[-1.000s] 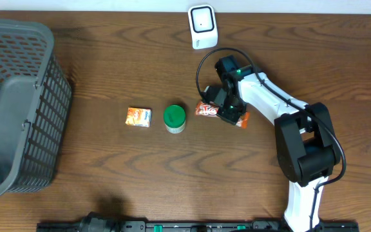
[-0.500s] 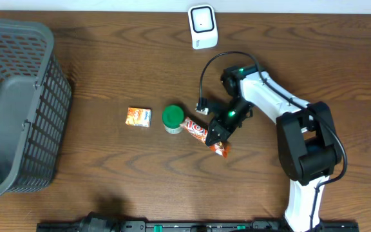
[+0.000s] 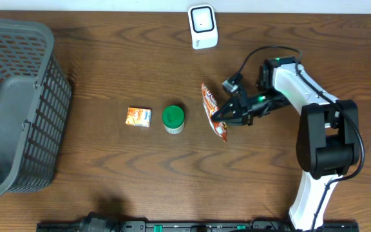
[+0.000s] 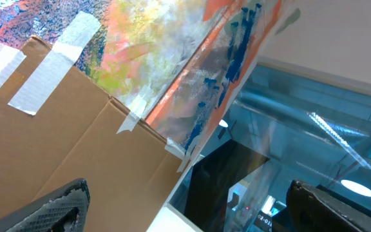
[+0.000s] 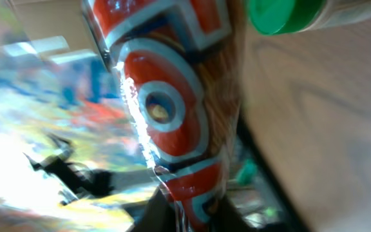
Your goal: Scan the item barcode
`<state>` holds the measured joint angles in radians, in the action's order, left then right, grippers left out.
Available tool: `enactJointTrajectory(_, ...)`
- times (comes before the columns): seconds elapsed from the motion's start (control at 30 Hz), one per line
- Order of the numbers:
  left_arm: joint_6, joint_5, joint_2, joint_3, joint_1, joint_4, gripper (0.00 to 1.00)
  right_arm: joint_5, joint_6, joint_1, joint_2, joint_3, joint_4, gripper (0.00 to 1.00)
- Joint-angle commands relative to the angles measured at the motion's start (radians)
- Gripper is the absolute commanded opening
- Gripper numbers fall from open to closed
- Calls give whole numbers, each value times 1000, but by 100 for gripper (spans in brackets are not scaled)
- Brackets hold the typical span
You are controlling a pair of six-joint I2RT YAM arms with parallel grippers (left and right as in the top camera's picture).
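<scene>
Wooden table (image 3: 108, 167); packet (image 3: 212, 109), flat a second ago, is now raised on edge near jar (image 3: 174, 118), clamped in right gripper (image 3: 227, 117); scanner (image 3: 202, 26) well apart, so barcode likely not yet presented; left gripper (image 4: 192, 212) is held wide open.

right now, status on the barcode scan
Left gripper open, empty. Right gripper shut on orange-red snack packet, short of white scanner. Green-lidded jar left of it, apart.
</scene>
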<state>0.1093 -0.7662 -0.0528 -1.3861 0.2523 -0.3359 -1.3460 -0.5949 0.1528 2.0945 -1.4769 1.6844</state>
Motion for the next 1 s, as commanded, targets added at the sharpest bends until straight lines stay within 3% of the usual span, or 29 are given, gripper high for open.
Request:
enactJointTrajectory(0.0, 18, -6, 8, 1, 0, 5, 98, -126, 22, -15, 5, -13, 18, 1)
enactJointTrajectory(0.27, 18, -6, 8, 1, 0, 5, 98, -216, 26, -4, 5, -14, 18, 1)
enactJointTrajectory(0.43, 18, -6, 8, 1, 0, 5, 98, -216, -67, 2, 5, -14, 3, 1)
enactJointTrajectory(0.57, 18, -6, 8, 1, 0, 5, 98, -216, -233, 4, 5, -14, -36, 1)
enactJointTrajectory(0.73, 18, -6, 8, 1, 0, 5, 98, -196, -661, 10, 6, -14, -149, 1)
enactJointTrajectory(0.97, 18, -6, 8, 1, 0, 5, 98, -146, -674, 55, 6, -14, -341, 1)
